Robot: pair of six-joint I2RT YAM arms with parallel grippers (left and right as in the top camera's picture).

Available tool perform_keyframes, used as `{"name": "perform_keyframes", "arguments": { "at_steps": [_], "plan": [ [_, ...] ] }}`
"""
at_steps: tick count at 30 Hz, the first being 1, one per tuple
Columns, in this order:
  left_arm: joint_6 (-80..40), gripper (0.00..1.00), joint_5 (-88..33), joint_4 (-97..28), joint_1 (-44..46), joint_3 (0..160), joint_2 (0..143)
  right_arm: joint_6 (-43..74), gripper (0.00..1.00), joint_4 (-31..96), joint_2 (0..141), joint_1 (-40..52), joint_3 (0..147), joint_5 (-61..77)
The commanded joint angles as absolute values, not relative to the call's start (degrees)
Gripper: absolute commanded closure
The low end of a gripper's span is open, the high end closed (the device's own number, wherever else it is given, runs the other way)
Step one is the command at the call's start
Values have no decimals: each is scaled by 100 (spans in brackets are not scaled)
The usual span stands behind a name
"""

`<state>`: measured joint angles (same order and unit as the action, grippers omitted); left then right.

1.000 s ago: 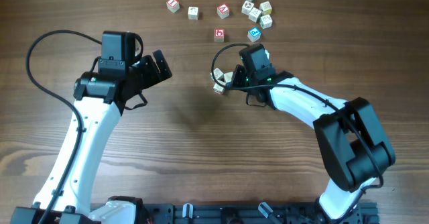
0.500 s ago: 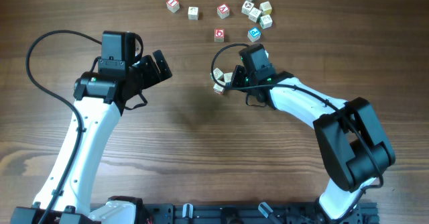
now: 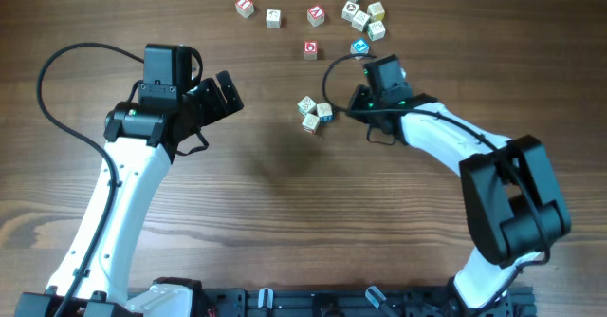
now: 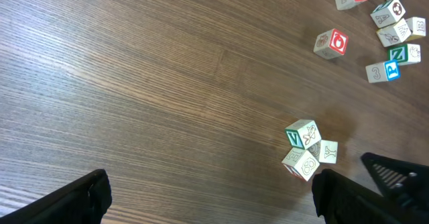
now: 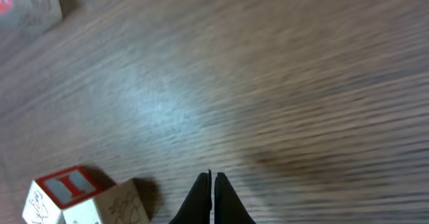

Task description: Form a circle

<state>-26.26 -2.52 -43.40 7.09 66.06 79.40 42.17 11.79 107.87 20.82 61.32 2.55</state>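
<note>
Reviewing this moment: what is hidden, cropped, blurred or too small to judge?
- Right wrist view: motion-blurred; the lower-left cubes, left of the shut right gripper, are cut by the bottom edge, though a red "I" is readable.
- Overhead: letters on the circle are too small; the right gripper's fingers merge with its dark wrist.
- Left wrist view: the open left gripper is cut by the bottom edge.
</note>
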Motion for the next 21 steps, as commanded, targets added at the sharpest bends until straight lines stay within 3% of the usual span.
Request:
{"name": "perform_keyframes", "arguments": {
  "at_steps": [1, 6, 10, 14, 21],
  "plan": [
    [-2661, 0, -298, -4329, 681, 6643, 7972, 3940, 95, 875, 10324, 2093, 6182, 585],
    [-2661, 0, -298, -4329, 681, 6643, 7972, 4224, 95, -432, 10339, 2206, 6195, 1343],
    [-2661, 0, -298, -4329, 679, 6643, 7972, 4543, 95, -928, 10475, 2534, 6392, 1140],
    [-2661, 0, -298, -4329, 679, 6643, 7972, 4523, 95, -875, 11109, 2893, 7216, 1046],
    [-2661, 0, -298, -4329, 681, 6643, 7972, 4672, 95, 502, 12403, 3153, 9041, 1208]
  ]
}}
